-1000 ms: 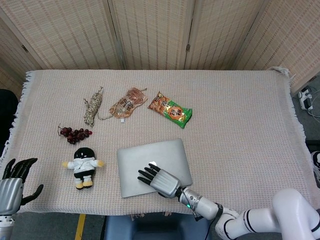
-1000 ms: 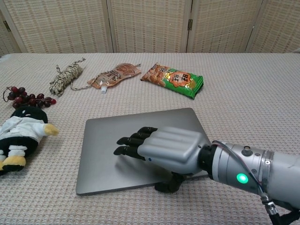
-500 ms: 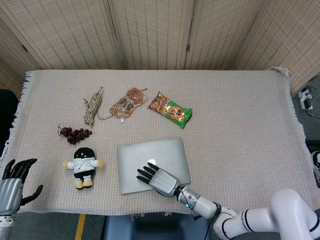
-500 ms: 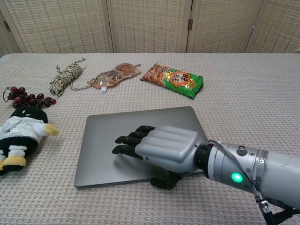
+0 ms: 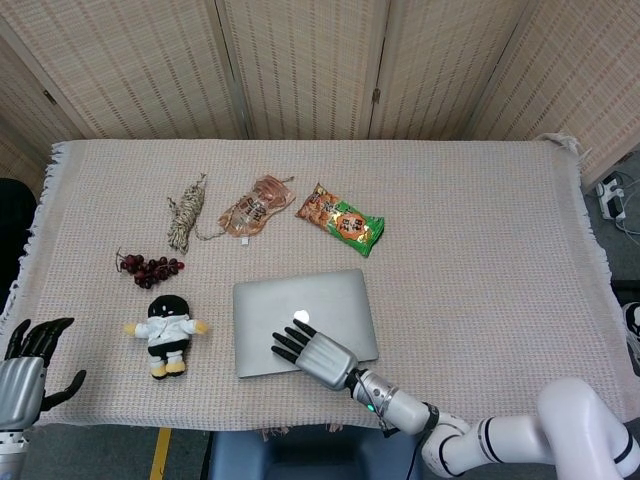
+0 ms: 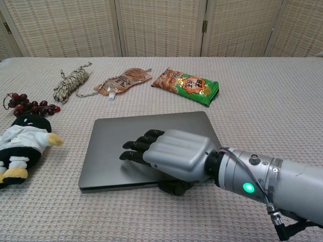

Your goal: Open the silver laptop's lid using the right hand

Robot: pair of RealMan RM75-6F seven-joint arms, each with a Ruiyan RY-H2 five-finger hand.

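The silver laptop lies near the table's front edge, hinge side away from me. My right hand grips the lid's near edge, with fingers flat on top and the thumb tucked under the front lip. In the chest view the laptop lies flat on the cloth. My left hand hangs off the table's front left corner, holding nothing, with its fingers apart.
A plush toy lies just left of the laptop. Dark grapes, a twine bundle, a brown snack pouch and a green snack bag sit behind it. A woven cloth covers the table.
The whole laptop has slid back a little under my right hand, away from the table's front edge. The hand has shifted slightly left and up. The left hand is still.
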